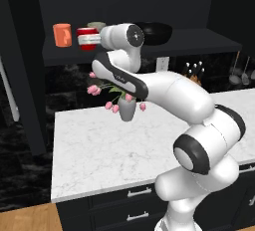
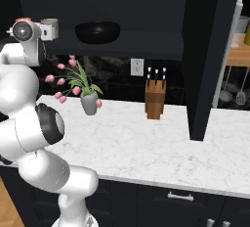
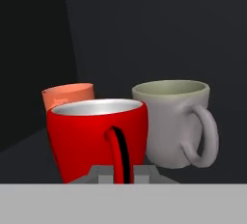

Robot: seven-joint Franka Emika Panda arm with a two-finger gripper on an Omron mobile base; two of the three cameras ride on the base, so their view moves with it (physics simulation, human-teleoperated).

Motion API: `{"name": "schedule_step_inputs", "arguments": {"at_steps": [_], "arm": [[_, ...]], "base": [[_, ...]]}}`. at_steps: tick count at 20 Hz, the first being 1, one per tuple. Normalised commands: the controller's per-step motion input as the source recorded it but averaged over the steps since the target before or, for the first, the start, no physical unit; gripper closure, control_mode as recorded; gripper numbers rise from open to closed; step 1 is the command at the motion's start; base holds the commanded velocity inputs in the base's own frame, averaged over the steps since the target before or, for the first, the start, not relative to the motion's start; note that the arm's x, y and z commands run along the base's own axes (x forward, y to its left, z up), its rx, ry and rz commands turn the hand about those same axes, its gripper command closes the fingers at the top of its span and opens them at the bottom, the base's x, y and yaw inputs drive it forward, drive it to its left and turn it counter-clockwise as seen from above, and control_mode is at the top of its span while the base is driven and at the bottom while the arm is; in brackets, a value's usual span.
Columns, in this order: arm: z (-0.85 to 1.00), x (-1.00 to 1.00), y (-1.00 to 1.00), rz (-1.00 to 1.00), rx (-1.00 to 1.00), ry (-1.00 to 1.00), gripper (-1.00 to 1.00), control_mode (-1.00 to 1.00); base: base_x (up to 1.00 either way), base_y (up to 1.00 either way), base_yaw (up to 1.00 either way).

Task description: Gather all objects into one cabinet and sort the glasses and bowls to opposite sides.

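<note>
Gripper (image 3: pixel 118 175) clenched on the red mug's (image 3: pixel 96 138) handle, on the cabinet shelf (image 1: pixel 199 43). Grey mug (image 3: pixel 176 121) sits just beside; orange mug (image 3: pixel 67 95) behind. Risk: a sideways shift knocks either.

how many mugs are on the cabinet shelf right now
3, all at the shelf's left end: the orange mug farthest left, the red mug beside it with its handle between the shut fingers, and the grey-white mug just right of it.

Glossy white rounded arm (image 1: pixel 174 95) w/ black joint bands, grey caps.
</note>
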Motion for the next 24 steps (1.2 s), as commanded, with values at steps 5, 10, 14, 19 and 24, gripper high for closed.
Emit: {"name": "schedule_step_inputs", "arguments": {"at_steps": [5, 10, 14, 19, 24], "arm": [[0.0, 0.0, 0.22, 0.0, 0.0, 0.02, 1.0, -1.0], [-0.14, 0.0, 0.01, 0.0, 0.0, 0.0, 1.0, -1.0], [-0.18, 0.0, 0.01, 0.0, 0.0, 0.0, 1.0, -1.0], [-0.07, 0.0, 0.01, 0.0, 0.0, 0.0, 1.0, -1.0], [0.0, 0.0, 0.0, 0.0, 0.0, 0.0, 1.0, -1.0]], "base": [[0.0, 0.0, 0.0], [0.0, 0.0, 0.0], [0.0, 0.0, 0.0], [0.0, 0.0, 0.0], [0.0, 0.0, 0.0]]}}
